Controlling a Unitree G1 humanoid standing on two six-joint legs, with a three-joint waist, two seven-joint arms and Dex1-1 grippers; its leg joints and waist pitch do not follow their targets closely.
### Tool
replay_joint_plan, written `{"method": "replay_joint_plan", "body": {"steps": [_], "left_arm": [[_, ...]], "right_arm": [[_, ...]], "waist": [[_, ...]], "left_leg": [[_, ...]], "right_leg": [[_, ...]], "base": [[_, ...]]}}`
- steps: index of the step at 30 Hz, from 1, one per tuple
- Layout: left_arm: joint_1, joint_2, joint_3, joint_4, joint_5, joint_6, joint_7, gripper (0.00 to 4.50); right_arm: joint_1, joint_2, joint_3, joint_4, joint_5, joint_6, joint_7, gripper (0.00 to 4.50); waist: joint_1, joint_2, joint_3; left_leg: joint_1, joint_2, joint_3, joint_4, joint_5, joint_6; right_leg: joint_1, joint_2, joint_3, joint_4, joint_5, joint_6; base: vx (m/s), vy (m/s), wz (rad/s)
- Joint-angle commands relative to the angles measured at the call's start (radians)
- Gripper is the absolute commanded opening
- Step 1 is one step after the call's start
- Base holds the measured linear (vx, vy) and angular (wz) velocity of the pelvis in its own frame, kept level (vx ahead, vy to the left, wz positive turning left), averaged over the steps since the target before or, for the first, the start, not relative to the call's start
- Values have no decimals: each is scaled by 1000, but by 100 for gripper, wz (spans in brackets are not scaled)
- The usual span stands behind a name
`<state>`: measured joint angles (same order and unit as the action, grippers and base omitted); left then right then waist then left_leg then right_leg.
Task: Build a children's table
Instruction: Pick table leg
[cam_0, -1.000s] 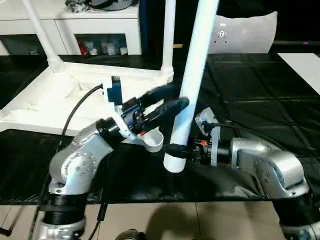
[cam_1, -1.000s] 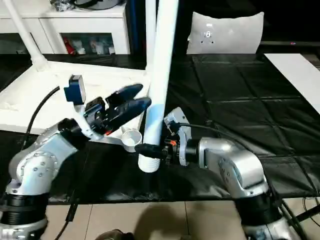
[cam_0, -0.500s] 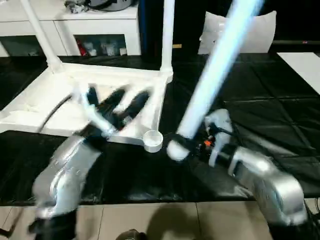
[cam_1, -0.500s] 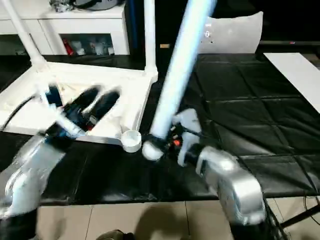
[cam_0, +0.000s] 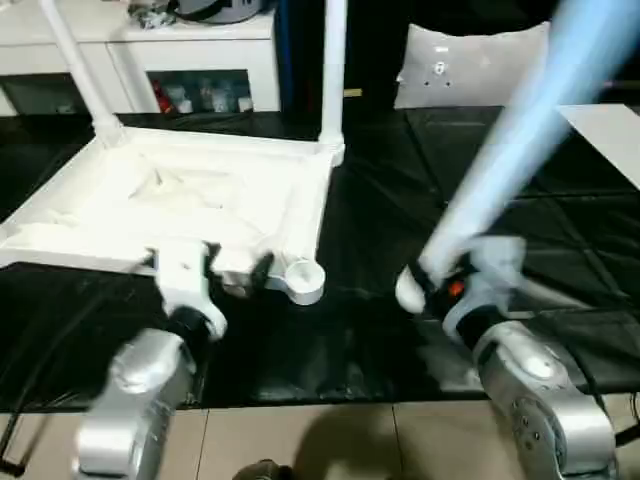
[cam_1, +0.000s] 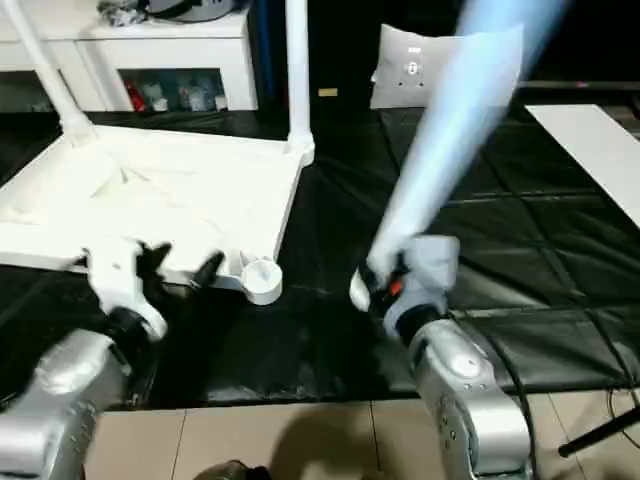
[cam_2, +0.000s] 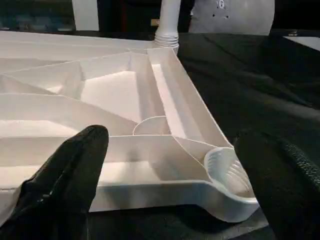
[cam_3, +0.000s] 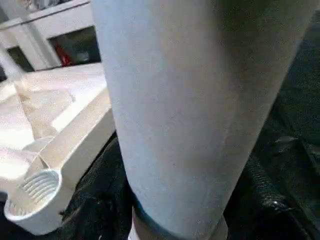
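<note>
- The white table top (cam_0: 180, 200) lay upside down on the black mat (cam_0: 420, 190), filling the scene from about nine to eleven o'clock, ribbed underside up.
- Two legs already stood in its far corner sockets: one far-left leg (cam_0: 75, 60) leaning outward, one far-right leg (cam_0: 334, 70) upright at about twelve o'clock.
- The left gripper (cam_2: 170, 185) sat at the top's near edge, around seven o'clock, its black fingers (cam_2: 65, 180) spread wide apart and holding nothing (the rim lay between them).
- The empty threaded corner socket (cam_0: 304, 278) sat just beside that gripper, at the top's near-right corner.
- The right gripper (cam_0: 432, 288), at about five o'clock, was clamped on the thick end of a loose table leg (cam_0: 510, 160), which slanted up toward one o'clock.
- That leg's held end hung near the empty socket but apart from it.
</note>
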<state>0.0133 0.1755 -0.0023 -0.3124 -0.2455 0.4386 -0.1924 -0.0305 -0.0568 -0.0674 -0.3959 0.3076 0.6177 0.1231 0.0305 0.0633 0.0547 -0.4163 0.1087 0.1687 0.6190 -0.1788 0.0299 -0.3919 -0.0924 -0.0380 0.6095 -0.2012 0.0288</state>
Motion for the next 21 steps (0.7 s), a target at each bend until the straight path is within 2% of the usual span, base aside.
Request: {"method": "replay_joint_plan", "body": {"steps": [1, 4, 5, 7, 8, 9, 11, 15, 16, 17, 18, 19, 20, 21], "left_arm": [[9, 1, 1, -28, 19, -1, 14, 450], [10, 10, -4, -22, 37, -6, 11, 450], [7, 12, -3, -19, 37, -8, 13, 450], [-4, 3, 12, -12, 29, -8, 25, 450], [-5, 2, 13, -11, 28, -8, 26, 450], [-8, 2, 12, -4, 31, -10, 27, 450], [-10, 4, 7, 9, 43, -17, 26, 450], [-14, -5, 12, -4, 37, 6, 28, 450], [-19, -7, 20, -8, 26, 15, 29, 450], [-22, -7, 22, -9, 23, 17, 29, 450], [-24, -3, 19, -6, 27, 16, 28, 450], [-25, 0, 16, -2, 32, 14, 26, 450], [-26, 2, 12, 1, 36, 11, 24, 450], [-27, 4, 9, 9, 40, 5, 24, 450]], "right_arm": [[-8, -5, 9, 5, 0, 2, -9, 194], [5, -17, 45, 27, -35, -11, 7, 194], [10, -10, 46, 23, -31, -12, 17, 194], [11, -8, 50, 6, -9, 11, 33, 194], [10, -8, 50, 4, -6, 15, 34, 194], [7, -12, 52, 3, 6, 30, 38, 194], [2, -21, 60, 9, 14, 36, 45, 194], [-7, -13, 53, 14, 25, 50, 46, 194], [-8, -9, 50, 15, 22, 45, 47, 194], [-9, -9, 51, 16, 18, 41, 46, 194], [-6, -13, 54, 18, 10, 33, 50, 194], [-3, -16, 56, 20, 4, 26, 51, 194], [-1, -19, 57, 21, 1, 21, 51, 194], [3, -20, 56, 24, 0, 14, 47, 194]], "waist": [[-5, 9, -44], [-4, 7, -44], [-3, 2, -45], [-3, 0, -43], [-3, 2, -44], [-4, -1, -44], [-3, 3, -44], [-1, 4, -45], [-1, 7, -45], [0, 2, -45], [6, -4, -47], [22, -7, -49], [31, -9, -50], [36, -4, -50]], "left_leg": [[47, 98, -76, -119, -656, -173], [47, 97, -75, -118, -658, -175], [48, 95, -72, -116, -650, -168], [46, 96, -73, -114, -637, -156], [47, 96, -74, -114, -635, -156], [46, 97, -73, -115, -637, -158], [50, 96, -73, -116, -647, -164], [46, 95, -72, -116, -641, -163], [44, 88, -65, -110, -627, -139], [42, 85, -61, -103, -610, -119], [32, 82, -58, -84, -537, -64], [17, 88, -64, -50, -422, -1], [6, 94, -71, -32, -354, 29], [-3, 100, -82, -10, -303, 51]], "right_leg": [[-7, -59, 40, -101, -479, -49], [-8, -60, 41, -101, -473, -50], [-10, -62, 42, -102, -480, -51], [-10, -65, 43, -105, -501, -50], [-10, -65, 44, -105, -499, -50], [-12, -62, 43, -104, -493, -49], [-13, -59, 42, -102, -481, -47], [-11, -63, 43, -103, -475, -49], [-11, -78, 47, -109, -505, -56], [-12, -87, 50, -116, -529, -59], [-1, -121, 66, -131, -573, -65], [15, -179, 102, -154, -612, -71], [28, -208, 121, -161, -618, -77], [36, -236, 136, -169, -628, -86]], "base": [[0, 0, 0], [0, 0, 0], [0, 0, 0], [0, 0, 0], [0, 0, 0], [0, 0, 0], [0, 0, 0], [0, 0, 0], [0, 0, 0], [0, 0, 0], [0, 0, 0], [0, 0, 0], [36, 56, -3], [36, 56, -3]]}}
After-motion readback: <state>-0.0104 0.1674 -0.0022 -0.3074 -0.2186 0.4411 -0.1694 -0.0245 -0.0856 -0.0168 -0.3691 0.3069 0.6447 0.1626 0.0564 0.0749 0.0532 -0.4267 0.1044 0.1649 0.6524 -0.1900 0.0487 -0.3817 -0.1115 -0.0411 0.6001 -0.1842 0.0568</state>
